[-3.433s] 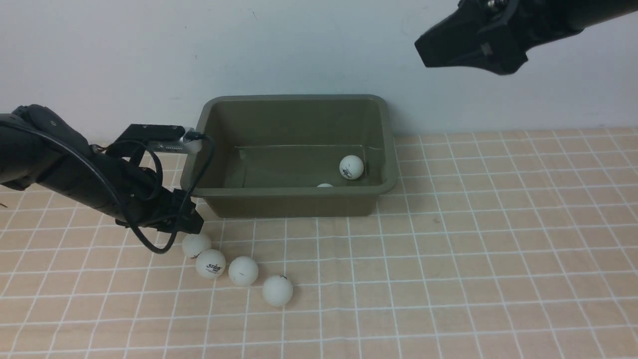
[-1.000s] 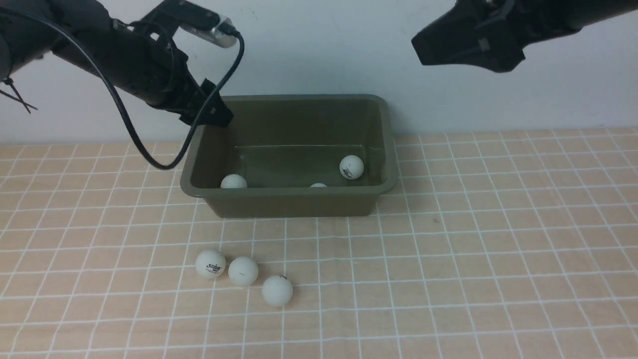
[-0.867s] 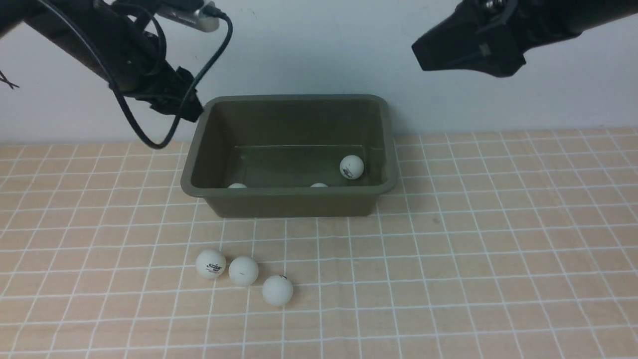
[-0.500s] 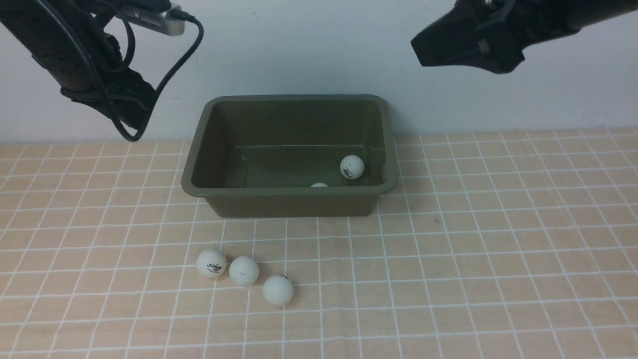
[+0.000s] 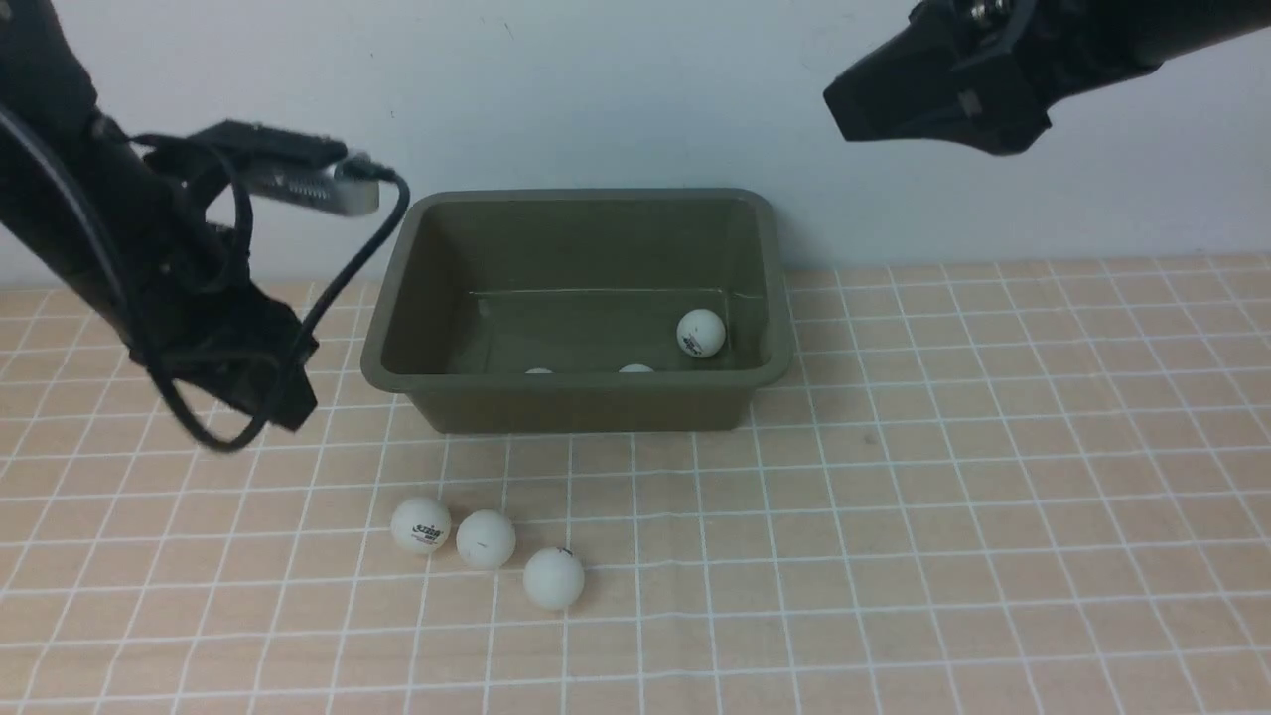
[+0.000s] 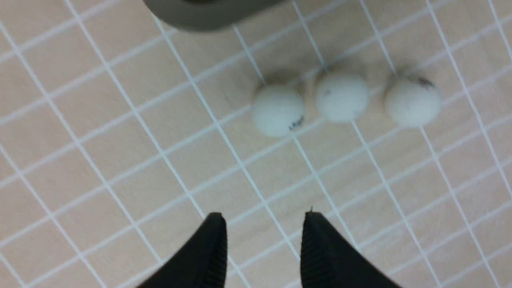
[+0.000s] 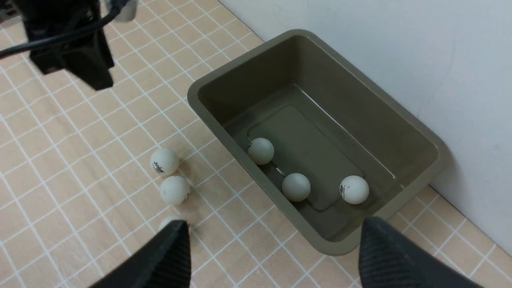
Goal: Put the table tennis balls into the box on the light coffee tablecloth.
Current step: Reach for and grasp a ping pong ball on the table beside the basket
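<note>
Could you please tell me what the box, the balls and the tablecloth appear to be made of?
The box looks like moulded olive plastic: rounded corners, flared rim, faint sheen. The balls look like matte white plastic, some with printed logos. The tablecloth may be cloth or vinyl; its flat grid print leaves that open.

Front view: looked forward and slightly down from between the arms, over the light coffee tablecloth point(image 5: 894, 516) to the box point(image 5: 581, 402) by the far wall; left wrist view: hung close above the cloth, faced down past the left gripper point(image 6: 264, 216); right wrist view: looked down from high on the right, past the right gripper point(image 7: 274, 224); shared across all three: the three loose balls point(image 5: 486, 539) and part of the box.
</note>
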Robot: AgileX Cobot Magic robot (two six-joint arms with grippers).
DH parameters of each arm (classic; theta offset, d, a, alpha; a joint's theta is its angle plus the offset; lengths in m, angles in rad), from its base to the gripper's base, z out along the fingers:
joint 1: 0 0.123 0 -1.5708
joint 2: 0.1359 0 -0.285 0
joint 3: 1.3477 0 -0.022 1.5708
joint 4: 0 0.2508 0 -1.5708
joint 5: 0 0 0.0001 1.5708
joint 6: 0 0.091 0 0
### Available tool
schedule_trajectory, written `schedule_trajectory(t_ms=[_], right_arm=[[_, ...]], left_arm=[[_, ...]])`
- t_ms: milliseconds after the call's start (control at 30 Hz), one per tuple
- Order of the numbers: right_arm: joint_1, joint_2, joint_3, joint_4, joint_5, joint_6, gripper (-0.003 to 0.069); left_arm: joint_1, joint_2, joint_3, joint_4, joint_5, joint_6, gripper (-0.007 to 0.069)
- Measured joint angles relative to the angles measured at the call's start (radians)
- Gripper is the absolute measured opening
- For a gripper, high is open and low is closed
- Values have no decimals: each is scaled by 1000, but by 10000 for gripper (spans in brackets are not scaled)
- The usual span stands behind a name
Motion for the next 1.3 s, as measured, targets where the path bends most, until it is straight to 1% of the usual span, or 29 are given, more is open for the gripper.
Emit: schedule_trajectory(t_ms=[67,100,200,300,367,567,700,800,967,1100,1300], right_arm=[[0,0,0,0,2,0,512],[0,0,0,0,2,0,512],[0,0,0,0,2,0,512],[0,0,0,1,3,0,512],[0,0,0,3,3,0,512],[0,0,0,6,2,0,512],[0,0,0,12,-2,0,512],[0,0,0,15,-3,0,512],[0,7,0,22,-3,0,512],[0,11,0,22,-3,0,512],[0,18,0,23,-3,0,512]], left_arm=[[-1,-22,71,-42,0,55,242],[-1,-22,76,-42,0,58,245],[-3,-22,123,-99,-9,109,298],[-3,-11,158,-116,-77,142,338],[-4,14,169,-118,-149,160,356],[-4,95,169,-136,-284,172,363],[-4,165,169,-145,-336,172,363],[-4,203,169,-175,-352,176,363],[-4,243,169,-268,-356,235,363],[-4,248,169,-285,-379,259,363],[-4,249,169,-291,-404,264,363]])
